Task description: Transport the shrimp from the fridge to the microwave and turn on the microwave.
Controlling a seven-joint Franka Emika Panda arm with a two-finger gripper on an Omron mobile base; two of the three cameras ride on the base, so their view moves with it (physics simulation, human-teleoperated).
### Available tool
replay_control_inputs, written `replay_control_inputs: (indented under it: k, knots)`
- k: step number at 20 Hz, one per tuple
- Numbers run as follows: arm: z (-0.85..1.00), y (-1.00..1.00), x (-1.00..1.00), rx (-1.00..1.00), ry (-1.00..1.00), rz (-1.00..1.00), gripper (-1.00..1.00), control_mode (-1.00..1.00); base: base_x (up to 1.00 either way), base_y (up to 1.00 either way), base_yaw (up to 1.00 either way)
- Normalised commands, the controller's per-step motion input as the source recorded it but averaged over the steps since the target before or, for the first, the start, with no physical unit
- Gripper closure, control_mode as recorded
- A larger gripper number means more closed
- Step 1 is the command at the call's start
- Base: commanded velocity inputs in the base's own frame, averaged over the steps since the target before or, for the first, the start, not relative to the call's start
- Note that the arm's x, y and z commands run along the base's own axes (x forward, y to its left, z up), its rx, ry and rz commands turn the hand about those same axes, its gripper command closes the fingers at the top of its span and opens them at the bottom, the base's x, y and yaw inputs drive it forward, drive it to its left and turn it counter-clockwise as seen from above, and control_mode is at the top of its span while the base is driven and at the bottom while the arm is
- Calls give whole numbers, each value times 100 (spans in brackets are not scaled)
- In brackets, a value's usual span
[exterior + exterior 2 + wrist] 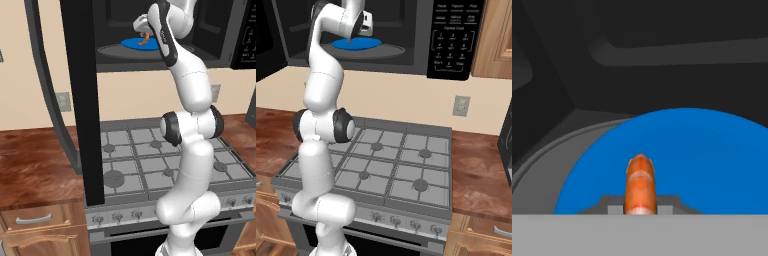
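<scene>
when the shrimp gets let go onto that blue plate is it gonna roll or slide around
The shrimp, pinched in the shut end effector, looks small and probably light. Its rounded, glossy body may be slippery and could rock or roll a little. The blue plate under it looks flat and wide, so it should likely settle there.

You see the shrimp (pixel 640 185), a small curled orange-pink piece with pale bands, hanging just above the blue round plate (pixel 712 160) inside the microwave (pixel 406 55). The microwave is a wide black box, its door (pixel 82 100) swung wide open, the plate sitting on the grey turntable (pixel 388 50), the keypad panel (pixel 453 37) on its right.
</scene>
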Motion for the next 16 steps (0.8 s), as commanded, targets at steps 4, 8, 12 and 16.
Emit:
replay_control_inputs:
  k: [4, 8, 12, 16]
  knots:
    - [0, -4, 7, 0, 0, 6, 100, -100, 0, 0, 0]
    - [0, -6, 4, 0, 0, 5, 100, -100, 0, 0, 0]
    - [0, -5, 1, 0, 0, 4, -100, -100, 0, 0, 0]
    - [0, -3, 0, -2, 0, 3, -100, -100, 0, 0, 0]
